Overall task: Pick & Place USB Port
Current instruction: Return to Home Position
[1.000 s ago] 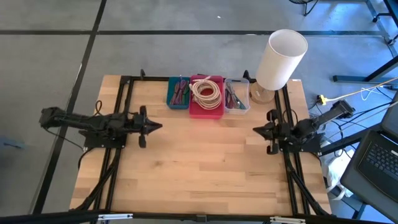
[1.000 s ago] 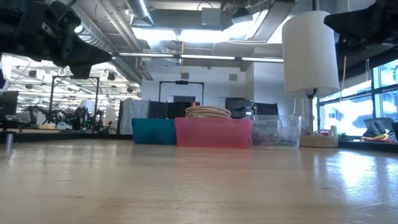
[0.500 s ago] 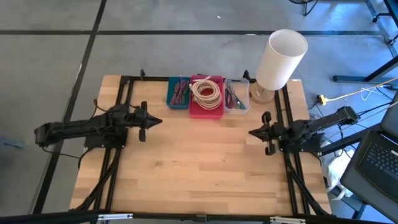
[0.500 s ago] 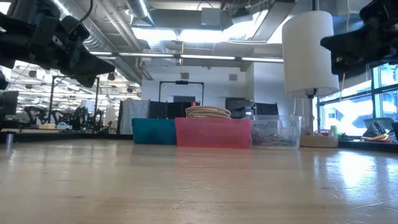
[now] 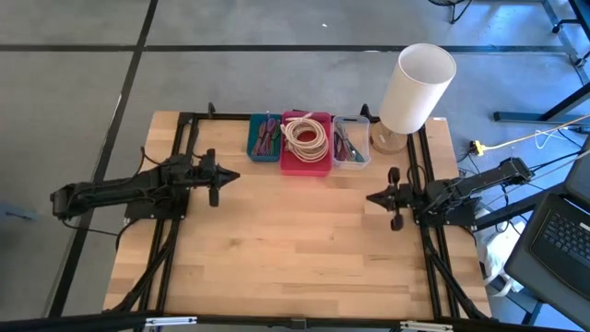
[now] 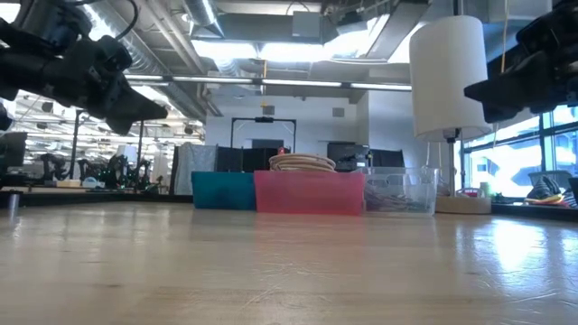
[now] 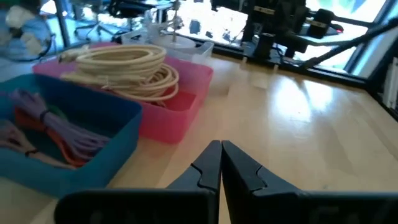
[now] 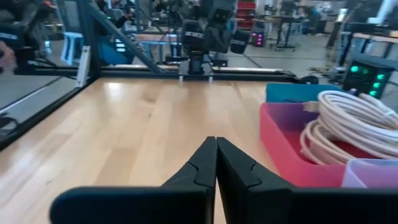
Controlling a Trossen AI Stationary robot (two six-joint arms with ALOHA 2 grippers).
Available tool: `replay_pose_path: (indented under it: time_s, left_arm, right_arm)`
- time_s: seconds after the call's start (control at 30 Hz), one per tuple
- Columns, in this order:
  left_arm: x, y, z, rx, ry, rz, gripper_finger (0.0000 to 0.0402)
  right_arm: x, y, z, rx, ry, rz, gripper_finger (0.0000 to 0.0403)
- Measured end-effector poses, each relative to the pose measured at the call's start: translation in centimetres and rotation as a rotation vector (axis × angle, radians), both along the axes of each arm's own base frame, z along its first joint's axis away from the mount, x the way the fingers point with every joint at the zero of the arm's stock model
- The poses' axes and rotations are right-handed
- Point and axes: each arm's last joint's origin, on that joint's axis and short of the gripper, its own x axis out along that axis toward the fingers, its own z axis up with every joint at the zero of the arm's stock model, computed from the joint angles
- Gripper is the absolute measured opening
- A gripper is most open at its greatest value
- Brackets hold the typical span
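Note:
Three bins stand in a row at the table's far edge. The blue bin (image 5: 265, 137) holds purple and red cables, the pink bin (image 5: 306, 141) a coiled white cable (image 7: 127, 65), and the clear bin (image 5: 351, 141) dark cables. No USB port can be picked out in any view. My left gripper (image 5: 237, 175) hovers shut at the left, pointing toward the bins, with nothing between its fingers (image 7: 221, 145). My right gripper (image 5: 368, 197) hovers shut at the right, pointing across the table (image 8: 216, 140). Both hang well above the wood (image 6: 165, 115) (image 6: 467, 90).
A tall white cylinder lamp (image 5: 417, 88) stands on a wooden base at the far right corner, beside the clear bin. Black frame rails (image 5: 181, 148) (image 5: 426, 157) run along both sides of the table. Bare wood (image 5: 295, 231) lies between the arms and toward the near edge.
My left arm has swung so its gripper now points more toward the far edge and the bins, and it has sunk a little. My right gripper has come down and tipped toward level, reaching slightly farther toward the table's middle. Both stay shut.

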Motion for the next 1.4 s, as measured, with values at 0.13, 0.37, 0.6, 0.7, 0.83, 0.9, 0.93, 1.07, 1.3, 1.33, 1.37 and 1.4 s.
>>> replay_pose_path:
  time_s: [0.13, 0.37, 0.6, 0.7, 0.83, 0.9, 0.93, 1.07, 1.3, 1.33, 1.37, 1.4]
  left_arm:
    - [0.0, 0.0, -0.1, -0.041, 0.0, 0.017, 0.0008]
    - [0.0, 0.0, -0.1, -0.045, -0.002, 0.02, 0.0006]
    - [-0.1, 0.0, 0.0, -0.044, -0.008, 0.018, 0.001]
    - [-0.2, -0.2, 0.3, -0.034, -0.037, 0.01, 0.001]
    - [-0.7, -0.5, 1.1, -0.009, -0.121, -0.011, 0.0011]
    - [-1.0, -0.7, 1.5, 0.003, -0.165, -0.02, 0.001]
    - [-1.2, -0.8, 1.6, 0.009, -0.186, -0.024, 0.001]
    - [-1.6, -1.0, 2.2, 0.026, -0.247, -0.033, 0.0008]
    - [-2.1, -1.3, 2.9, 0.046, -0.329, -0.058, 0.0012]
    - [-2.1, -1.4, 2.9, 0.047, -0.336, -0.063, 0.0012]
    - [-2.1, -1.4, 2.9, 0.046, -0.335, -0.069, 0.0011]
    - [-2.1, -1.5, 2.8, 0.042, -0.326, -0.075, 0.001]
  right_arm:
    - [0.0, -0.1, 0.0, -0.002, -0.003, -0.022, 0.0025]
    - [0.0, -0.1, 0.0, -0.002, -0.003, -0.022, 0.0031]
    - [0.0, -0.1, 0.0, -0.002, -0.004, -0.024, 0.0032]
    - [0.0, -0.1, 0.0, -0.002, -0.004, -0.024, 0.0032]
    - [0.0, -0.1, 0.1, 0.0, -0.009, -0.024, 0.0032]
    - [-0.1, -0.1, 0.2, 0.004, -0.018, -0.024, 0.0032]
    - [-0.1, -0.1, 0.3, 0.008, -0.027, -0.024, 0.0032]
    - [-0.4, -0.2, 0.6, 0.023, -0.068, -0.024, 0.0032]
    - [-0.8, -0.4, 1.2, 0.05, -0.137, -0.024, 0.0032]
    - [-0.8, -0.4, 1.3, 0.053, -0.144, -0.024, 0.0033]
    - [-0.9, -0.4, 1.4, 0.055, -0.15, -0.024, 0.0033]
    - [-1.0, -0.4, 1.4, 0.058, -0.158, -0.024, 0.0033]
